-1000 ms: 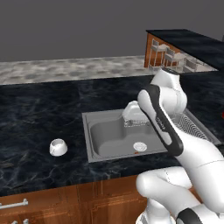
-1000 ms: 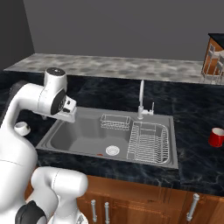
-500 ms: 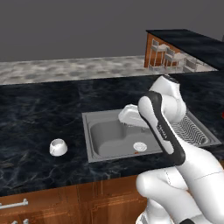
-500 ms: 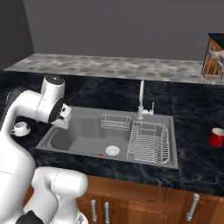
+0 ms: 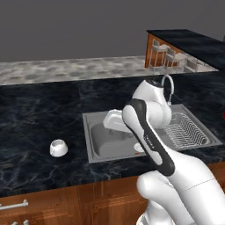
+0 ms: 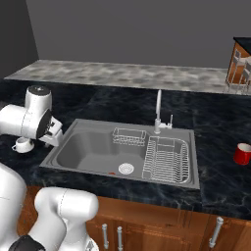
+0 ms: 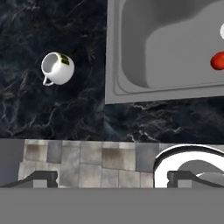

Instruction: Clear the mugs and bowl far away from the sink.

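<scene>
The white mug (image 5: 58,148) stands upright on the black counter left of the sink (image 5: 94,149); it also shows as the white mug (image 6: 23,144) and, from above, as the white mug (image 7: 57,68) with its handle and a dark mark at the rim. The red mug (image 6: 242,153) stands on the counter far right of the sink (image 6: 66,169). My gripper (image 5: 110,122) (image 6: 54,135) hangs above the sink's left edge, a short way from the white mug. It is open and empty, as gripper (image 7: 111,179) shows. The bowl is out of view.
A wire dish rack (image 6: 165,158) fills the sink's right half, a small wire basket (image 6: 129,137) sits at its back, and the curved faucet (image 6: 158,110) rises behind. A small red object (image 7: 217,60) lies on the basin floor. Wooden cabinets run below the counter.
The arm has swung left and lower across the sink, bringing the open hand from above the basin's middle to its left edge, nearer the white mug. Mugs have not moved.
</scene>
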